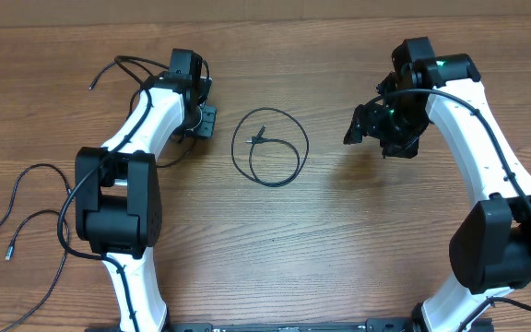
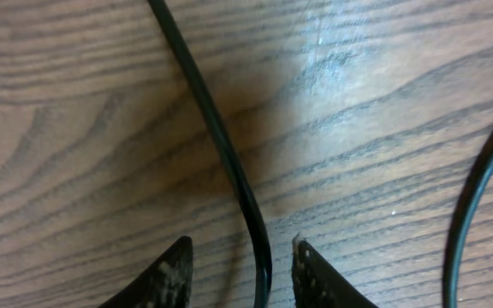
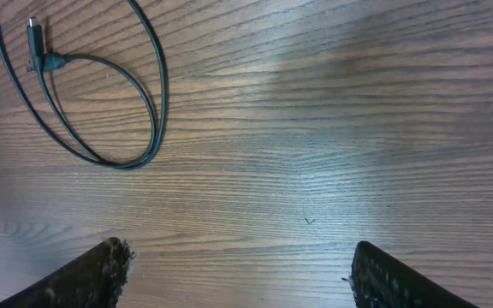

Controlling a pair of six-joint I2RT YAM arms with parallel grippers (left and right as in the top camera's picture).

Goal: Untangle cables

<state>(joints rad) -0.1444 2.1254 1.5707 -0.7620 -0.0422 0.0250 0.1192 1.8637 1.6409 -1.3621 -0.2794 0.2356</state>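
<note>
A coiled cable (image 1: 260, 137) lies in loose round loops at the middle of the wooden worktop (image 1: 339, 258), its small plug tip resting inside the loop. It sits between the two arms, with the left hand (image 1: 206, 120) just to its left and not touching it, and the right hand (image 1: 383, 132) farther off to its right. In the left wrist view the left hand (image 2: 242, 257) has its jaws partly apart and straddles a thin black cable (image 2: 223, 145). This cable runs from the far side of the worktop down between the fingers (image 2: 171, 272) and passes closer to the right-side finger. Bare wood shows on either side of it, so the hand is not clamped on it. A second cable (image 2: 467, 198) curves along the right edge of that view, clear of the fingers. In the right wrist view the right hand (image 3: 240, 252) stands wide open with only bare wood between its fingers (image 3: 101, 272). There the coiled cable (image 3: 163, 85) lies well apart from the hand, toward the far left corner of the view. More loose cables (image 1: 10, 249) trail over the left side of the worktop, beyond the left arm.
</note>
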